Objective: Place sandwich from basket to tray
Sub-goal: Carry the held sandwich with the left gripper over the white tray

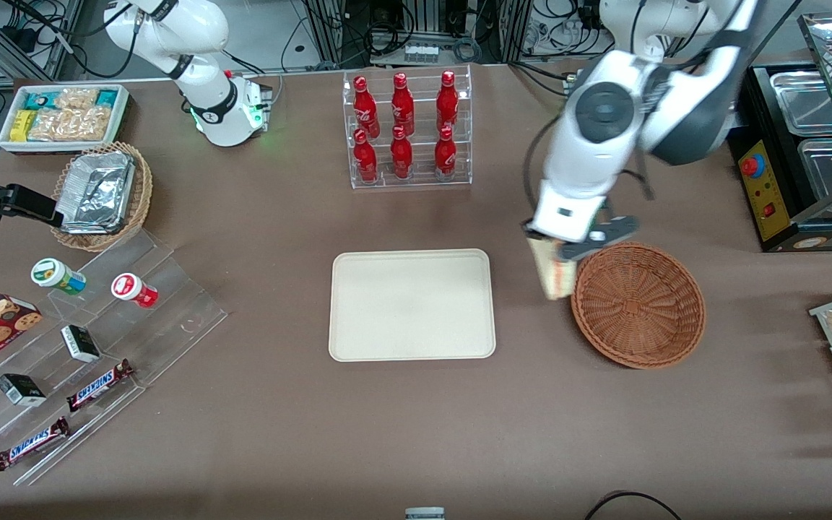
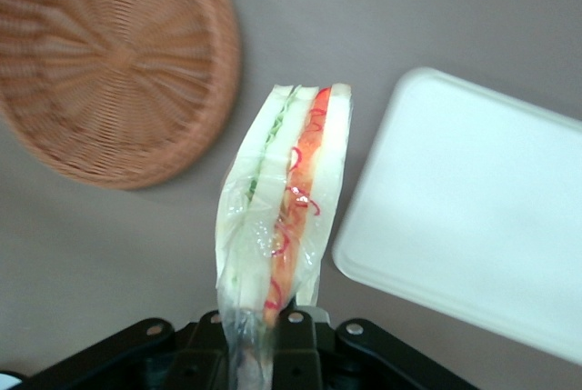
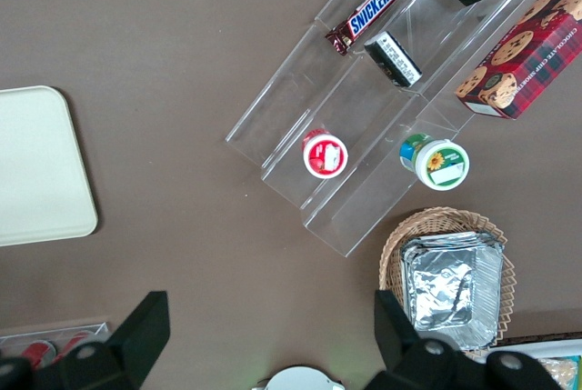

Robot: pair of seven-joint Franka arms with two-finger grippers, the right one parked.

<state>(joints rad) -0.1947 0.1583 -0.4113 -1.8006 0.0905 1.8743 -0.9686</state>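
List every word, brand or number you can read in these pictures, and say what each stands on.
"SNICKERS": two bars on the clear stepped stand.
"CHOCOLATE CHIP COOKIES": red cookie box, partly legible.
Bottle, tub and small-box labels: unreadable.
The gripper, holding the sandwich between basket and tray: no text.

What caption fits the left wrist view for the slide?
Gripper holds the wrapped sandwich above the table, between the empty basket and the tray.
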